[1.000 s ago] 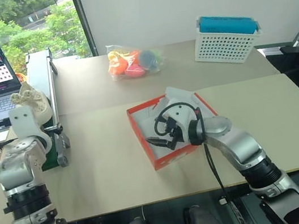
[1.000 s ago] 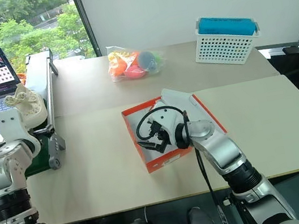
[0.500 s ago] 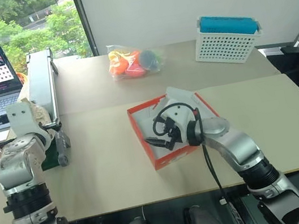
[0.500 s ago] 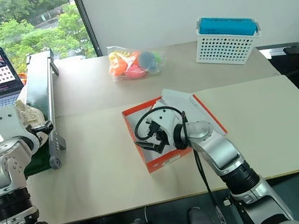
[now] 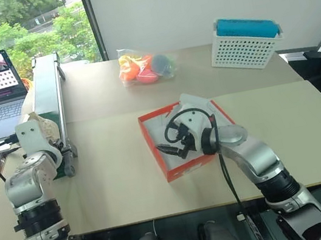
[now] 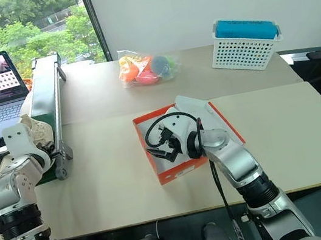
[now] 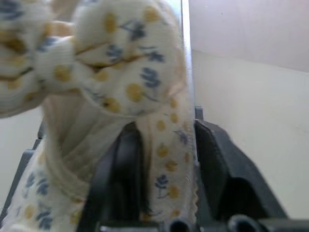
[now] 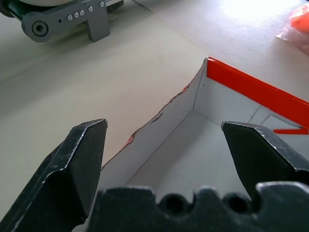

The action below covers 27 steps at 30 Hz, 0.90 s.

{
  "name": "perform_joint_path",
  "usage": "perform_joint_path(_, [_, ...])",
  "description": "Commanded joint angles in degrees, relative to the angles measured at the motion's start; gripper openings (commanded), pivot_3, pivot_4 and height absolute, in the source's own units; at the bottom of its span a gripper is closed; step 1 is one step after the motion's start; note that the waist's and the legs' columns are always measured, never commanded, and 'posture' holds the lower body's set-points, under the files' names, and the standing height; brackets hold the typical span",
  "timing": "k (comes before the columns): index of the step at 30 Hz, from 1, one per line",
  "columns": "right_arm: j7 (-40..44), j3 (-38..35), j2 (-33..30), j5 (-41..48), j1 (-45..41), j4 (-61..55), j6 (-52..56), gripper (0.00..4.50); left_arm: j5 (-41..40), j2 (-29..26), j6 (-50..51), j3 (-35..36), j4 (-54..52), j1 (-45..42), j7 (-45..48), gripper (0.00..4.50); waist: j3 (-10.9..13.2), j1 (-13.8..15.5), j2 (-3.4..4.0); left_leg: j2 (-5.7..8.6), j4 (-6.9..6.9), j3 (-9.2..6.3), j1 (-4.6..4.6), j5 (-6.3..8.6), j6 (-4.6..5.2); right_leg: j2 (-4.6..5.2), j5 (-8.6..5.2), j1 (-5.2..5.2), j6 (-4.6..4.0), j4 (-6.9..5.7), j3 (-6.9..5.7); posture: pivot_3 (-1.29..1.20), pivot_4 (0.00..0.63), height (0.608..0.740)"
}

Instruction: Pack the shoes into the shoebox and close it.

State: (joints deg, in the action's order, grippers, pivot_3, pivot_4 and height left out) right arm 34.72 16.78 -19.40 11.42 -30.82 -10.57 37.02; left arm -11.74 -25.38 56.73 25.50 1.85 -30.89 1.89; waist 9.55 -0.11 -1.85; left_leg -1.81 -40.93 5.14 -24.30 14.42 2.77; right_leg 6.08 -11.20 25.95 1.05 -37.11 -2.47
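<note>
No brand or writing is readable on the shoebox (image 5: 180, 143). The left gripper (image 7: 161, 169), spread 1 second ago, now pinches a cream shoe (image 7: 120, 96) with a blue-and-yellow floral print between its 2 fingers. The right gripper (image 8: 164, 159) stays spread wide, the open shoebox directly beneath it.

Open right claw (image 6: 160, 148) over shoebox (image 6: 171, 175)
</note>
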Motion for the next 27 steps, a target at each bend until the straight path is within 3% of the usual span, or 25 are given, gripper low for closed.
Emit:
perform_joint_path(1, [-0.5,-1.5,0.2,-0.1,-0.9,-1.4,0.0,4.50,-0.6,0.4,0.9,-0.3,0.4,0.0,0.1,0.57,0.0,0.0,0.01,0.00,0.00,0.00,0.01,0.00,0.00,0.00,0.00,0.00,0.00,-0.01,0.00,0.00,0.150,0.699])
perform_joint_path(14, [-1.2,-1.7,0.4,-0.2,-1.7,-0.3,-0.3,4.50,-0.7,1.6,-0.4,0.2,0.6,0.0,-0.5,0.57,0.0,0.2,0.02,0.00,0.00,-0.01,0.02,-0.01,-0.01,0.00,0.00,-0.01,-0.01,-0.01,0.00,0.00,0.150,0.699])
perform_joint_path(17, [-1.2,-1.8,0.3,-0.2,-1.8,-0.1,-0.4,4.50,-0.8,1.9,-2.0,0.7,0.0,0.3,-0.5,0.01,0.0,0.2,0.03,0.00,0.01,-0.01,0.02,-0.01,-0.01,0.00,0.00,-0.01,-0.01,-0.01,0.00,0.00,0.150,0.699])
perform_joint_path(20, [-1.2,-1.7,0.4,-0.3,-2.0,0.1,-0.5,4.50,-0.9,1.8,-3.4,0.6,-0.4,0.4,0.0,0.01,0.0,0.3,0.03,-0.01,0.01,-0.02,0.02,-0.01,-0.01,-0.01,0.00,-0.01,-0.01,-0.01,-0.01,0.00,0.150,0.699])
perform_joint_path(27, [-3.7,-3.7,2.2,-0.1,-3.6,2.8,0.3,4.50,-7.8,6.7,-14.5,2.2,-8.4,-2.5,4.6,0.01,0.1,0.8,-0.17,0.00,-0.07,-0.12,-0.35,-0.02,-0.01,0.01,0.01,0.18,-0.02,0.06,-0.12,0.00,0.150,0.699])
